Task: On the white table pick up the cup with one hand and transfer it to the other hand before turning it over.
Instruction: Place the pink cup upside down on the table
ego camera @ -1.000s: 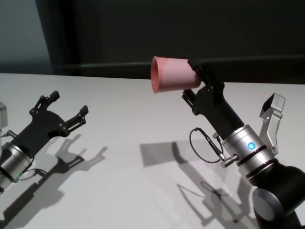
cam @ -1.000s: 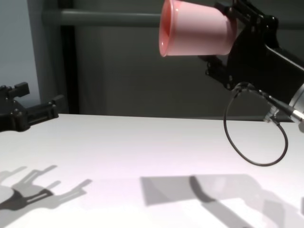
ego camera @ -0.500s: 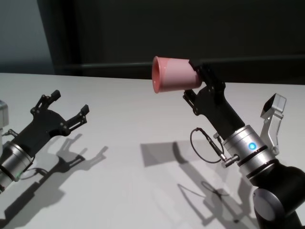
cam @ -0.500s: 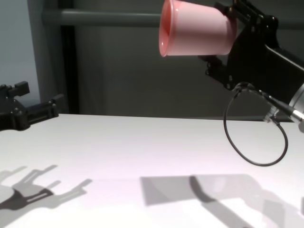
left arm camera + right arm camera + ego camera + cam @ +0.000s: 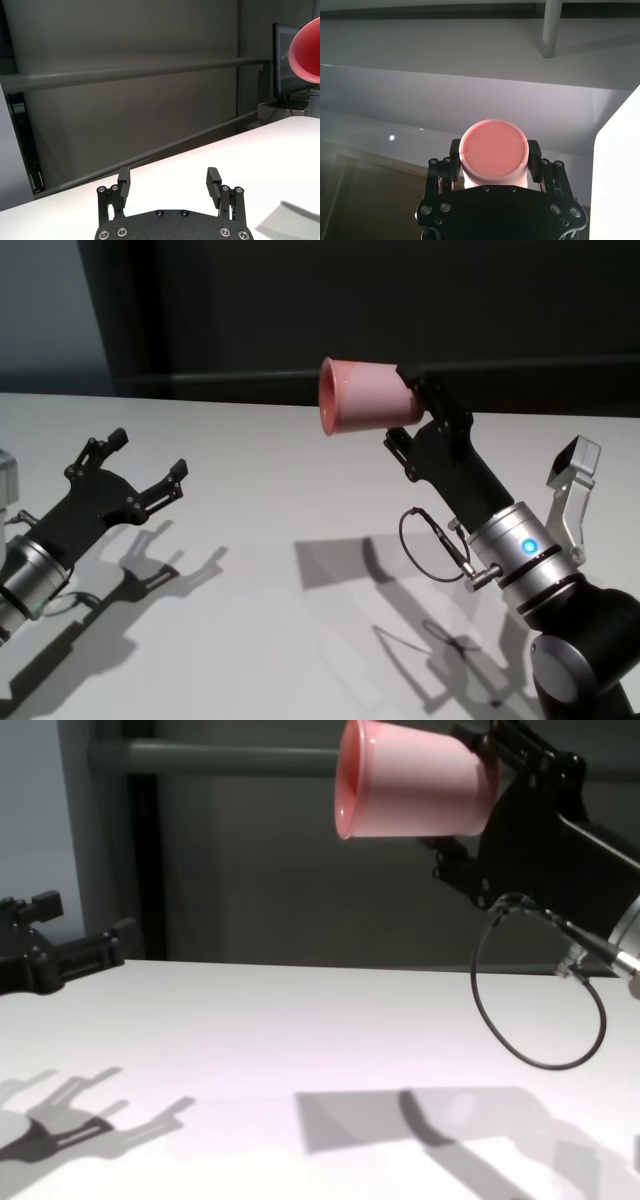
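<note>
The pink cup (image 5: 360, 395) is held on its side high above the white table (image 5: 270, 510), its rim facing my left arm. My right gripper (image 5: 398, 405), the black one with the looped cable, is shut on the cup near its base. The right wrist view shows the cup's flat base (image 5: 493, 152) between the two fingers. The chest view shows the cup (image 5: 410, 780) up in the right gripper (image 5: 455, 790). My left gripper (image 5: 148, 453) is open and empty, low over the table's left side and apart from the cup; its wrist view (image 5: 168, 176) catches the cup's rim (image 5: 307, 50) far off.
The thin looped cable (image 5: 432, 545) hangs under the right wrist. A dark wall with a horizontal rail (image 5: 220, 758) stands behind the table. The cup and arms cast shadows (image 5: 340, 560) on the table's middle.
</note>
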{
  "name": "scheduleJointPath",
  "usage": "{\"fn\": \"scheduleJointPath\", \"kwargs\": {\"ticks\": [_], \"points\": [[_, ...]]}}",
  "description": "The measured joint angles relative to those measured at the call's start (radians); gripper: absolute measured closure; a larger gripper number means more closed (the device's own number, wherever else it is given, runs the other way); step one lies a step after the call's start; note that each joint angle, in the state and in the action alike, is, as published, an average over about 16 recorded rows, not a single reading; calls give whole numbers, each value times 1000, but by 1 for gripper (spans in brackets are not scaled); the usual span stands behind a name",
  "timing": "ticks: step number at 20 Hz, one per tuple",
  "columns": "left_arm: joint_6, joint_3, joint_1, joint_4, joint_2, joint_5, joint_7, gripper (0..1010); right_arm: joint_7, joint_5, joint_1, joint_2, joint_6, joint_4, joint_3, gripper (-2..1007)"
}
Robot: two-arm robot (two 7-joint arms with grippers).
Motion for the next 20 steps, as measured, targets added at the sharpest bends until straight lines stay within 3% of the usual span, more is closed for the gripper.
{"fn": "scheduleJointPath", "kwargs": {"ticks": [12, 20], "points": [[1, 1, -1, -1, 1, -1, 1, 9, -6, 0, 1, 4, -5, 1, -1, 242], [1, 1, -1, -1, 1, -1, 1, 9, -18, -10, -6, 26, -41, -5, -6, 242]]}}
